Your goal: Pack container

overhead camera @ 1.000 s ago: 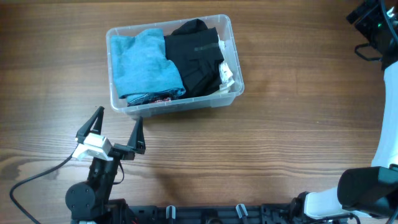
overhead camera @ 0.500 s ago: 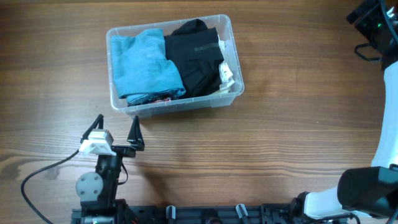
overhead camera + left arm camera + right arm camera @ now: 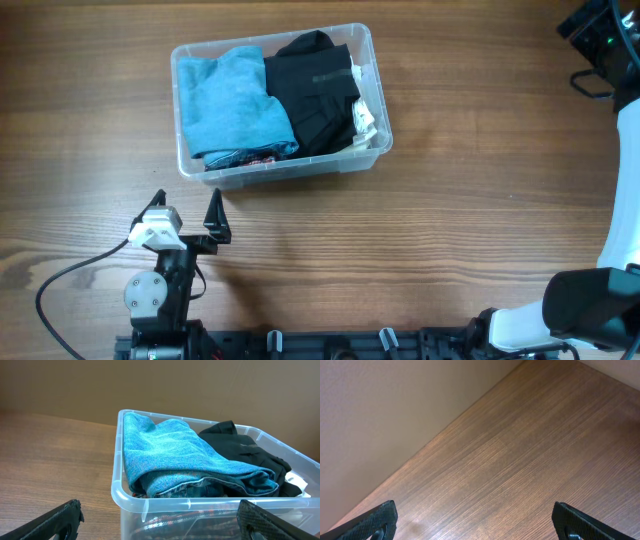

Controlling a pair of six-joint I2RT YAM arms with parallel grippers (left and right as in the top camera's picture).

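Observation:
The clear plastic container (image 3: 375, 105) stands on the wooden table, upper middle in the overhead view. It holds a folded blue garment (image 3: 230, 100) on its left side and a folded black garment (image 3: 315, 95) on its right. A plaid fabric shows low through its front wall in the left wrist view (image 3: 225, 517). My left gripper (image 3: 187, 205) is open and empty, just in front of the container's front left corner (image 3: 122, 500). My right arm is at the far right edge; its gripper (image 3: 475, 527) is open over bare wood.
A black cable (image 3: 70, 280) runs from the left arm base across the table's front left. The right arm's white and black links (image 3: 610, 270) stand along the right edge. A wall borders the table in the right wrist view (image 3: 385, 420).
My left gripper has drawn back toward the front edge and turned to face the container squarely. The container and the right arm have not moved.

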